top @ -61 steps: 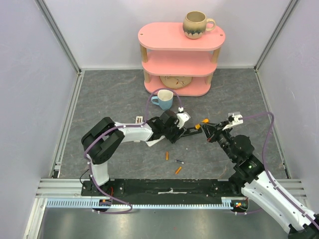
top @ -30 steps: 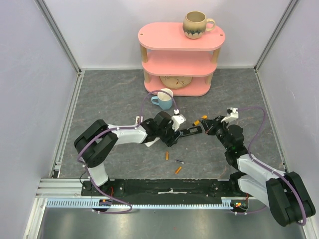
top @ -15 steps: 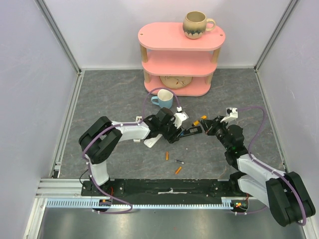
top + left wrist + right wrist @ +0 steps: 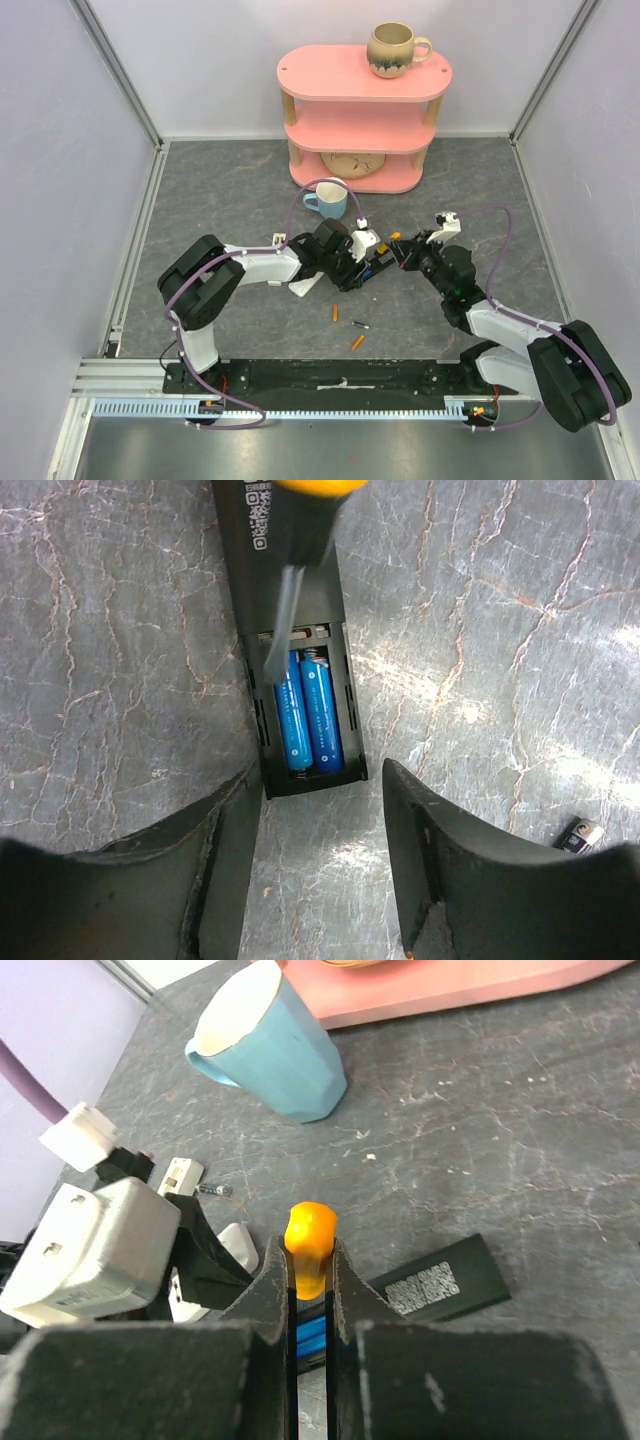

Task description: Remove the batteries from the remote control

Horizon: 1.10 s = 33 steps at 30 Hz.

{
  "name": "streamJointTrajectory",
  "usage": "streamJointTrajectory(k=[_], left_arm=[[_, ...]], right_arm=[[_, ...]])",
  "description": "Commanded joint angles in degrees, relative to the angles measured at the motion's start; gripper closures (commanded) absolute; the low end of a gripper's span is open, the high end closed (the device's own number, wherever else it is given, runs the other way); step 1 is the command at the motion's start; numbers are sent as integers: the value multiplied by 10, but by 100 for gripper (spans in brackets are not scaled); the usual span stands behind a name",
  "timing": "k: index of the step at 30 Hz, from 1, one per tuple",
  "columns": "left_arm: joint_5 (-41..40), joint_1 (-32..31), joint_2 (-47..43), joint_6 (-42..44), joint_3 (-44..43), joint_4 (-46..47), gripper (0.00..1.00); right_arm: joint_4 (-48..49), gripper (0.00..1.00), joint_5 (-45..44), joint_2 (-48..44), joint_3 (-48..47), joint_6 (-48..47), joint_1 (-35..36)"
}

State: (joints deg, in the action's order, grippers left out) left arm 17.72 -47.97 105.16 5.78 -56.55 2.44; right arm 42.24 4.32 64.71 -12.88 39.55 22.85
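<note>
The black remote control (image 4: 285, 560) lies on the grey floor with its compartment uncovered, and two blue batteries (image 4: 310, 712) sit side by side inside. My left gripper (image 4: 320, 815) is open just behind the remote's end, one finger (image 4: 215, 870) beside its left edge. My right gripper (image 4: 310, 1260) is shut on the orange handle of a screwdriver (image 4: 310, 1235), whose metal tip (image 4: 270, 670) is still moving above the top of the left blue cell. In the top view both grippers meet over the remote (image 4: 378, 265). Loose batteries (image 4: 336, 313) lie nearer the arm bases.
A blue mug (image 4: 328, 199) stands just behind the left gripper, with the pink shelf unit (image 4: 365, 120) behind it. A white flat piece (image 4: 305, 287) lies under the left arm. One small dark cell (image 4: 578, 833) rests to the right of the left gripper.
My right gripper has carried the screwdriver leftward to the remote's compartment. The left gripper's fingers have narrowed a little around the remote's end.
</note>
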Motion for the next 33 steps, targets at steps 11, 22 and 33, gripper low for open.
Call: streamJointTrajectory(k=[11,22,33], left_arm=[[-120,-35,29,-12,2,-45,47],[-126,-35,35,-5,-1,-52,57],[-131,-35,40,-4,-6,-57,59]], right_arm=[[-19,100,-78,-16,-28,-64,37],[-8,100,-69,-10,-24,-97,38],[-5,100,-52,-10,-5,-80,38]])
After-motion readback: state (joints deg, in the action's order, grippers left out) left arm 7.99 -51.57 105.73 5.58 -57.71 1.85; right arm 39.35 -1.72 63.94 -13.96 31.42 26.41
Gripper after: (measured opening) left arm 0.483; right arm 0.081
